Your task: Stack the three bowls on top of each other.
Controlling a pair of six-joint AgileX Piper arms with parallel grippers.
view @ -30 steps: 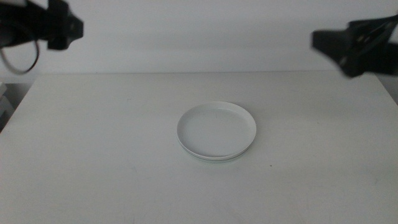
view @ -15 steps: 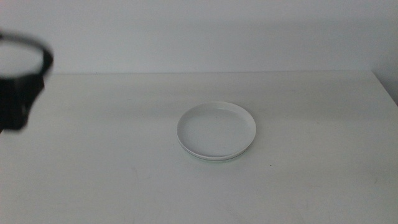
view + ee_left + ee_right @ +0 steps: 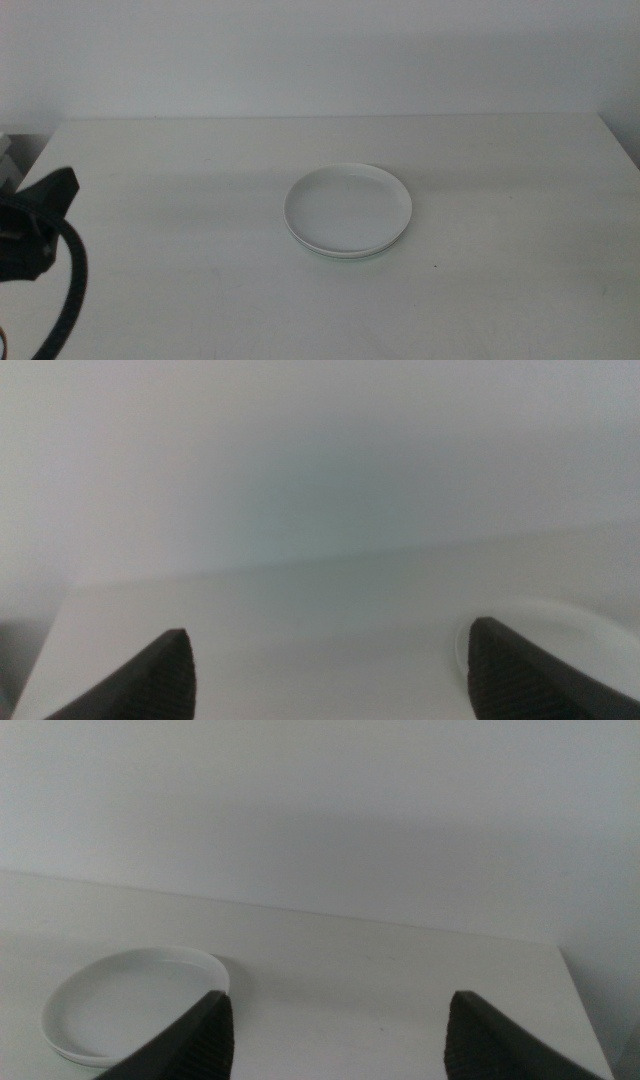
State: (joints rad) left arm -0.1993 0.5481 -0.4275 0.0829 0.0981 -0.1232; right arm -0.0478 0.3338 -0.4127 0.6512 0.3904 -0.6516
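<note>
A white bowl [image 3: 347, 208] sits on top of a stack at the middle of the table. A thin pale green rim [image 3: 350, 257] shows under its near edge. A grey bowl cannot be made out. My left gripper [image 3: 330, 660] is open and empty, back at the table's left side, with the stack [image 3: 590, 628] ahead of it and apart from it. My left arm [image 3: 40, 245] shows at the middle view's lower left. My right gripper [image 3: 335, 1020] is open and empty, away from the stack [image 3: 130, 1005], and out of the middle view.
The white table [image 3: 500, 180] ends at a plain wall at the back. Its left edge [image 3: 30, 165] and right edge [image 3: 620, 140] show. A dark cable [image 3: 70, 300] loops from the left arm at the lower left.
The left arm has dropped from the upper left to the lower left corner. The right arm has pulled out of the middle view. The stack has not moved.
</note>
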